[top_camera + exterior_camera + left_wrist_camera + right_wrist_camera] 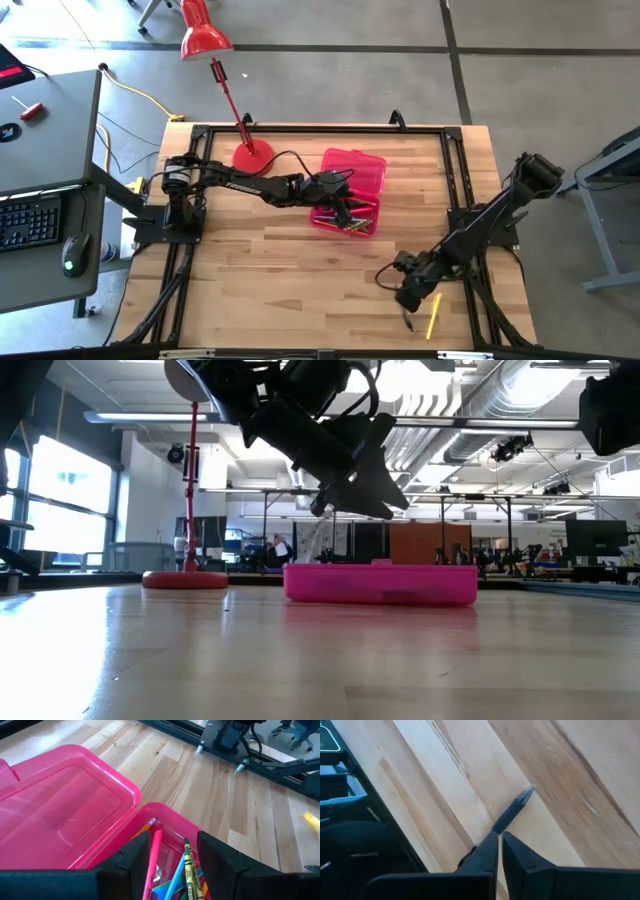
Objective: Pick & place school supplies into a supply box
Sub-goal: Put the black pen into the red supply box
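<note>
The pink supply box (352,172) lies open mid-table, its lid (65,810) flat beside the tray (167,815). The tray holds several supplies: a pink pencil (154,852), a green crayon (188,865) and a blue one. My left gripper (172,855) hovers open just above the tray (380,582), a finger on each side of those pencils. My right gripper (405,303) is low near the table's near right corner, shut on nothing, above a grey pen (514,811). A yellow pencil (433,315) lies flat on the table beside it. My right gripper (499,842) is over the grey pen, not holding it, coming from above and slanting down. The pen lies below the fingers, on the wood.
A red desk lamp stands with its round base (252,155) on the table just left of the box; its stem leans past the far edge. The dark frame rail (460,200) runs along the table's right side near my right arm. A desk with a keyboard (30,220) stands to the left.
</note>
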Tool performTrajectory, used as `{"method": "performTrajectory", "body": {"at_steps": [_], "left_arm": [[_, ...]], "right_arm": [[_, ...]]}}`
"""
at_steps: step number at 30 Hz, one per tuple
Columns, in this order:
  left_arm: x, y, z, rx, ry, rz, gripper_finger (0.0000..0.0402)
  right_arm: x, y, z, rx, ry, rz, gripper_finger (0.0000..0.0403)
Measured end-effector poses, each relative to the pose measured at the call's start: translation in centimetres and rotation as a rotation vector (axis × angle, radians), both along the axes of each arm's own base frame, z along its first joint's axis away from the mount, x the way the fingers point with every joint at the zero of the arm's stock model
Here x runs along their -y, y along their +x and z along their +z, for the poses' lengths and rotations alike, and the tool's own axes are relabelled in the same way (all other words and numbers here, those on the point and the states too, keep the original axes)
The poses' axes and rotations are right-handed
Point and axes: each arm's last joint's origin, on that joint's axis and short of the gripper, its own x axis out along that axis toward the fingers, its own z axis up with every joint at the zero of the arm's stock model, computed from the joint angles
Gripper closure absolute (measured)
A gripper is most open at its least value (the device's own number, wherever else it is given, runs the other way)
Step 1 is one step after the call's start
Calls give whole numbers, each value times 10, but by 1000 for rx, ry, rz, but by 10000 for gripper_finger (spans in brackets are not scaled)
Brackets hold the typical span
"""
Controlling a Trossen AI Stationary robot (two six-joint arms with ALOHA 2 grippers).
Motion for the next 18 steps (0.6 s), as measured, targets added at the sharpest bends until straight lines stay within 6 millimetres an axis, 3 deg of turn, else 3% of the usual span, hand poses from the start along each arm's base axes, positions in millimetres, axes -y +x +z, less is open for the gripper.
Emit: {"method": "performTrajectory", "body": {"at_steps": [18], "left_arm": [[0, 0, 1, 9, 2, 2, 206]], "right_arm": [[1, 10, -2, 79, -30, 6, 400]]}}
